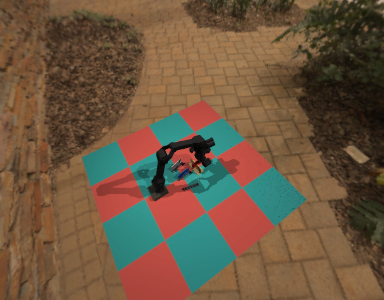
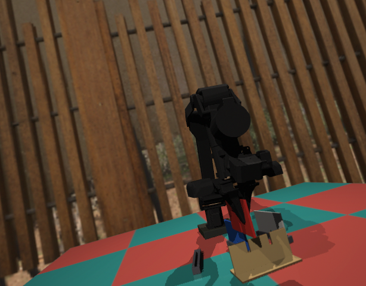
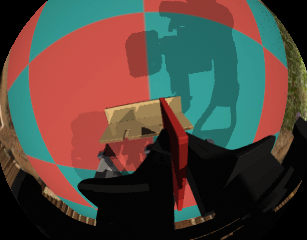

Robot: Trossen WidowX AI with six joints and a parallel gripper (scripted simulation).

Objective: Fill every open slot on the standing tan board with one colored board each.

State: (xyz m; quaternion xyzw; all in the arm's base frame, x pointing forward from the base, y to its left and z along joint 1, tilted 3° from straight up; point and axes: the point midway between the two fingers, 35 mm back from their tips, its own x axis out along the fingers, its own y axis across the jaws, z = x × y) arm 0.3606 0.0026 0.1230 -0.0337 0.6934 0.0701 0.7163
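- Exterior view: tool [image 1: 196, 163] [image 2: 247, 216] [image 3: 168, 132] clamped on a flat red board [image 1: 194, 164] [image 2: 250, 227] [image 3: 181, 145], its upper part between the fingers.
- Red board raised over the standing tan board [image 1: 197, 169] [image 2: 263, 257] [image 3: 143, 111]; not seated in it.
- Tan board upright on its flat foot, on the red-and-teal checkered desk [image 1: 217, 222] [image 2: 152, 258] [image 3: 83, 65]. Two narrow slots visible in its top edge, both unfilled.
- Flat blue board [image 1: 183, 174] [image 2: 233, 233] stands beyond the tan board, toward its left end.
- Flat grey board [image 1: 176, 165] [image 2: 263, 220] upright beyond the tan board, toward its right end.
- Small dark-grey slotted holder [image 1: 190, 187] [image 2: 194, 268] on the desk, left of the tan board, apart from it; no board in it.
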